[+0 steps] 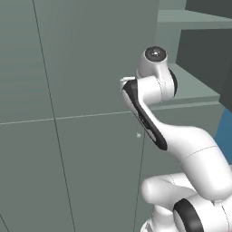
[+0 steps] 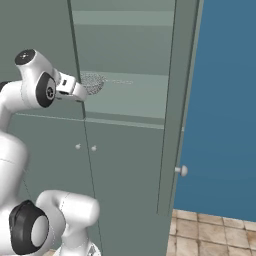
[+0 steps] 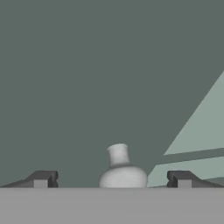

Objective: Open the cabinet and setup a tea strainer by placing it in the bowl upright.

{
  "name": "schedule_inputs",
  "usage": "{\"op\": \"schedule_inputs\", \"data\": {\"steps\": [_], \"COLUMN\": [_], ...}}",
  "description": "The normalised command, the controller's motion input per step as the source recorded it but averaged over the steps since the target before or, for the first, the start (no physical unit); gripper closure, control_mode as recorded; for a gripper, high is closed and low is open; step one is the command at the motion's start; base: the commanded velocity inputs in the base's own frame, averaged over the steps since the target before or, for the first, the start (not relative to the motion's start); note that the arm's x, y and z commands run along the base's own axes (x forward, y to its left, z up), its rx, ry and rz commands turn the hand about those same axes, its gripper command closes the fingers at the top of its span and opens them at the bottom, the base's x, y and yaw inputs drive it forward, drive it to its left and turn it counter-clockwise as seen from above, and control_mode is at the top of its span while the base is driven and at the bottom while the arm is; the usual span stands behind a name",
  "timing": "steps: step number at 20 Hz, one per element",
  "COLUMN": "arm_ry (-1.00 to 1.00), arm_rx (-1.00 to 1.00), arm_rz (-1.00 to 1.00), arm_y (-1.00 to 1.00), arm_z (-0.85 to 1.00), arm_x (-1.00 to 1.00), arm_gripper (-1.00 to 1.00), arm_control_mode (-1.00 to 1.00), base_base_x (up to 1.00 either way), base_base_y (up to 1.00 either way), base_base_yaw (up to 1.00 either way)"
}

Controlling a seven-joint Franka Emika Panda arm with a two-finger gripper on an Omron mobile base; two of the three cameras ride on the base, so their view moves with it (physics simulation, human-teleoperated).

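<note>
The grey-green cabinet (image 2: 125, 55) has its right door (image 2: 172, 125) swung out, edge-on, with a round silver knob (image 2: 182, 170) on it. On the shelf (image 2: 130, 107) inside lies the speckled mesh tea strainer (image 2: 93, 83). My gripper (image 2: 80, 93) is at the edge of the shut left door (image 2: 35, 30), in front of the strainer. In the hand view my gripper (image 3: 111, 179) stands open, and a silver knob (image 3: 120, 168) sits between the dark fingertips (image 3: 41, 179). The bowl is out of view.
Below the shelf are lower doors with two small knobs (image 2: 77, 146). A blue wall (image 2: 225, 100) and a tiled floor (image 2: 210, 232) lie to the right. In the left base view my arm (image 1: 149, 113) stands before flat doors (image 1: 68, 113).
</note>
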Motion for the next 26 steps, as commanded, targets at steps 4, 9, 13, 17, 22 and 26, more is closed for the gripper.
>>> {"op": "schedule_inputs", "data": {"steps": [4, 9, 13, 17, 22, 26], "arm_ry": [0.0, -0.04, 0.0, 0.0, 0.0, 0.0], "arm_rx": [0.0, 0.0, 0.0, 0.0, 0.0, 0.0], "arm_rz": [0.0, 0.0, 0.0, 0.0, 0.0, 0.0], "arm_y": [-0.08, 0.0, 0.0, 0.0, 0.0, 0.0], "arm_z": [0.0, 0.1, 0.15, 0.19, 0.32, 0.23], "arm_x": [0.06, 0.13, 0.06, 0.0, 0.01, 0.0], "arm_gripper": [-1.0, -1.0, -1.0, -1.0, -1.0, -1.0], "arm_control_mode": [-1.0, -1.0, -1.0, -1.0, -1.0, -1.0], "base_base_x": [0.0, 0.0, 0.0, 0.0, 0.0, 0.0], "base_base_y": [0.0, 0.0, 0.0, 0.0, 0.0, 0.0], "base_base_yaw": [0.0, 0.0, 0.0, 0.0, 0.0, 0.0]}}
